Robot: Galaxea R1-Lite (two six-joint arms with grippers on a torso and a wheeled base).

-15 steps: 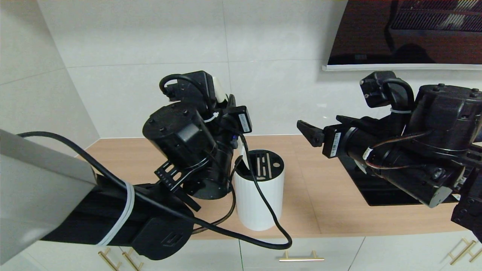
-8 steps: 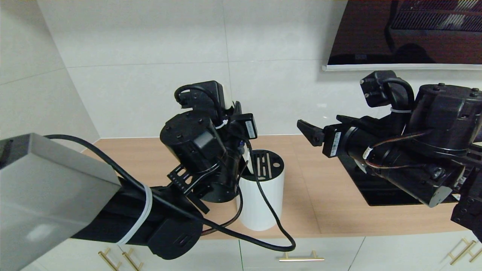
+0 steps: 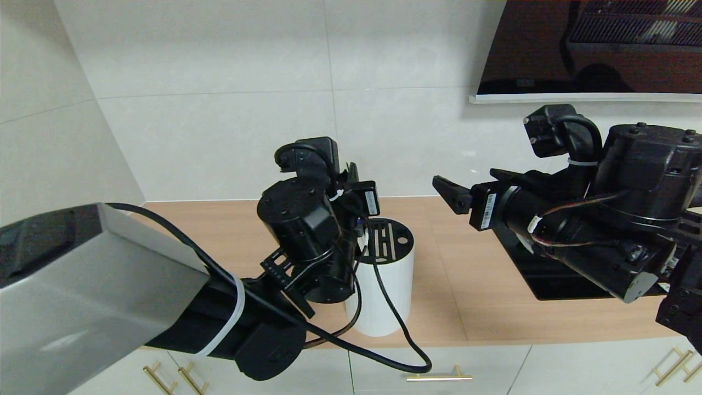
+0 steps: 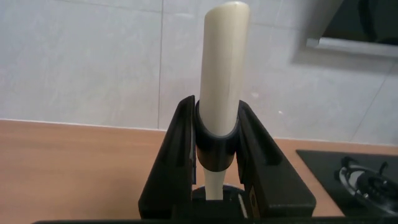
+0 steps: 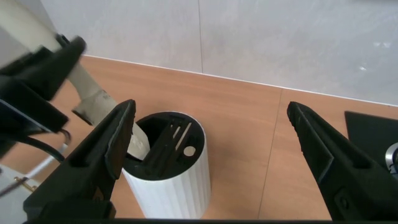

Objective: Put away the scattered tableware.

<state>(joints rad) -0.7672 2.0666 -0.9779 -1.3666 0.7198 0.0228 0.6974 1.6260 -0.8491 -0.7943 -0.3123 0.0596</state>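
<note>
A white ribbed cylinder holder (image 3: pixel 384 291) with a black slotted top stands near the counter's front edge. My left gripper (image 3: pixel 359 189) sits just above its left rim, shut on a cream-handled knife (image 4: pixel 222 62) held upright. The knife's pale blade (image 5: pixel 137 144) dips into the holder (image 5: pixel 177 186) at the rim, and the left gripper (image 5: pixel 43 68) clamps the handle above it. My right gripper (image 3: pixel 466 186) hangs open to the right of the holder, above the counter. In its own view the fingers (image 5: pixel 102 155) spread wide on either side of the holder, holding nothing.
A black cooktop (image 3: pixel 540 277) is set into the wooden counter (image 3: pixel 455 285) at the right, under a dark range hood (image 3: pixel 592 49). The tiled wall closes the back. Drawers with brass handles (image 3: pixel 439 376) lie below the front edge.
My left arm has moved right and down, bringing the knife from left of the holder onto its rim. The right arm has not moved.
</note>
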